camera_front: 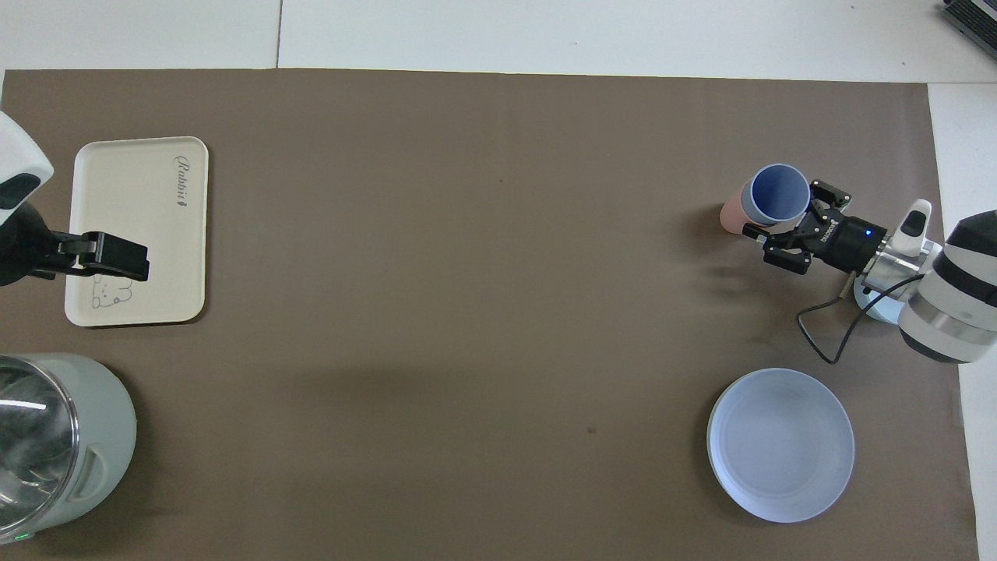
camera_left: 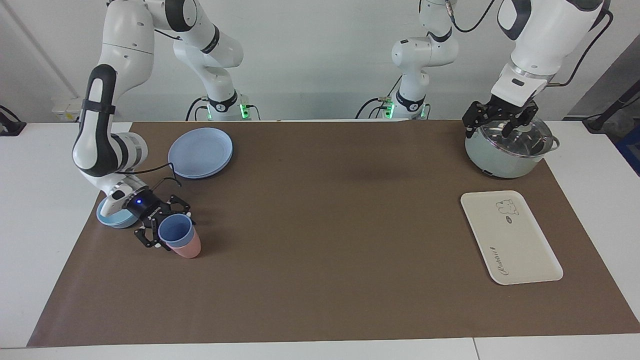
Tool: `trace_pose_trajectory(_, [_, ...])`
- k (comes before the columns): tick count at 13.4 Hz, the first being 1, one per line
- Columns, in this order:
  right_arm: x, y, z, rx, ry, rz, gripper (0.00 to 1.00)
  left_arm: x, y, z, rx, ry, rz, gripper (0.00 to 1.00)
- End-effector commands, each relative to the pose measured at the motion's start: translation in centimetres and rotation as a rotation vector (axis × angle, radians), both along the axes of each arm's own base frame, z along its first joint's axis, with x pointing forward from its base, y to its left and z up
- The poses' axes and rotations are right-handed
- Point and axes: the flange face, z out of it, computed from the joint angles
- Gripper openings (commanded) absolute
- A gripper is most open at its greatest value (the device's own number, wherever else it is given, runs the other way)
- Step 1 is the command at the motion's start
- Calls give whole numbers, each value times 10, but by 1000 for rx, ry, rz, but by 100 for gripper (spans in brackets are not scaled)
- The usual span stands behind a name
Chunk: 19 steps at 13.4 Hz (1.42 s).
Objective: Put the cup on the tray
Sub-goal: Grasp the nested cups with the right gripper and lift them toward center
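Observation:
The periwinkle-blue cup stands nested in a salmon-pink tumbler toward the right arm's end of the table. My right gripper is low and open, with one finger on each side of the cup's upper part. I cannot tell whether the fingers touch it. The cream tray lies bare toward the left arm's end. My left gripper waits open high above the tray, holding nothing.
A light-blue bowl sits under the right wrist. A round blue plate lies nearer the robots than the cup. A grey-green pot with a glass lid stands nearer the robots than the tray.

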Motion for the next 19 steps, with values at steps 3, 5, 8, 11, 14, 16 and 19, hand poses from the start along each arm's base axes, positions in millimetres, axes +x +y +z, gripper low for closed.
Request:
trace_pose_trajectory(3, [7,10,1,18,-38,-8,0,-8,3,1,17,6,-1,100])
trace_pose_trajectory(5, [8,11,3,22,-34,-4,0,-8,3,1,17,6,-1,100])
trace_pose_trajectory(8, [10,13,51,-33,-5,2,0,-8,3,1,17,6,-1,100])
trace_pose_trajectory(11, [5,31,128,-195,130,38,0,-8,-6,3,17,-4,-18,100])
trace_pose_trajectory(14, [-2,49,179,-305,244,37,0,-12,-20,1,19,8,-45,100])
trace_pose_trajectory(16, [-6,80,218,-424,314,35,0,-14,-24,1,20,10,-51,100])
trace_pose_trajectory(19, [-20,160,250,-567,386,55,0,-21,-28,-2,26,47,-55,100])
